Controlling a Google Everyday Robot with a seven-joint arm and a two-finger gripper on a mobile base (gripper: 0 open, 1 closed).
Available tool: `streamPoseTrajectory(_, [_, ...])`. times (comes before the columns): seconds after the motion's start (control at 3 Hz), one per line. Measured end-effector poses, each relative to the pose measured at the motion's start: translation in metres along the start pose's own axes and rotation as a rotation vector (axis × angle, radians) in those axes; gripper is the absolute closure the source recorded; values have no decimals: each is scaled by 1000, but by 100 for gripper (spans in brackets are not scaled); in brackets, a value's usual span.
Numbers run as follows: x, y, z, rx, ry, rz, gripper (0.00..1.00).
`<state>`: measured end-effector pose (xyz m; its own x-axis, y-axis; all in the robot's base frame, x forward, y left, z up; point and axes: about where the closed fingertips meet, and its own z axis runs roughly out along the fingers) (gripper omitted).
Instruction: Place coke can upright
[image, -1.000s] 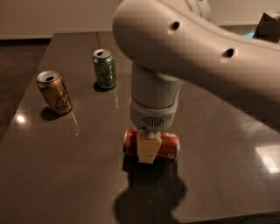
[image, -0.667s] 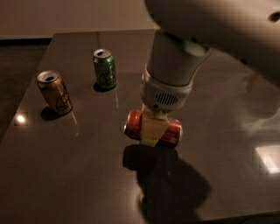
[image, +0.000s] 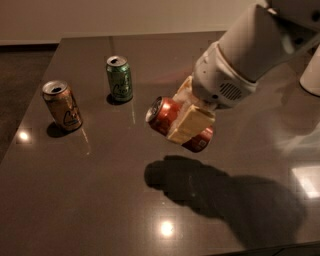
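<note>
The coke can (image: 161, 115) is hanging above the table around the middle of the frame. It's lying sideways with its silver top pointing left, and the gripper (image: 187, 111) is clamping it across the belly. So we're guessing we're sitting in the turn-it-over step. Next we're probably needing to roll the wrist until the can's pointing straight up, then lower it onto a bare patch.

The dark glossy table (image: 100, 200) is filling most of the frame and bouncing back light spots, with a pale wall (image: 125, 17) running along the top edge. The golden-brown can (image: 62, 105) at left and the green can (image: 119, 79) at upper left are both standing upright, well apart from ours.

Green can (image: 119, 79) and golden-brown can (image: 62, 105), both upright, apart on dark table (image: 75, 200)
</note>
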<state>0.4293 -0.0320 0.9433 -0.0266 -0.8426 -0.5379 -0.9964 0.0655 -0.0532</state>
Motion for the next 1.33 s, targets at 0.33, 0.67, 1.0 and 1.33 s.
streamPoseTrajectory(0.33, [2,-3,-6,45,-168,22,100])
streamPoseTrajectory(0.67, [7,-4,-8,92,-316,51,100])
streamPoseTrajectory(1.0, [16,-6,-4,126,-474,73,100])
streamPoseTrajectory(1.33, [23,-7,1,130,-596,61,100])
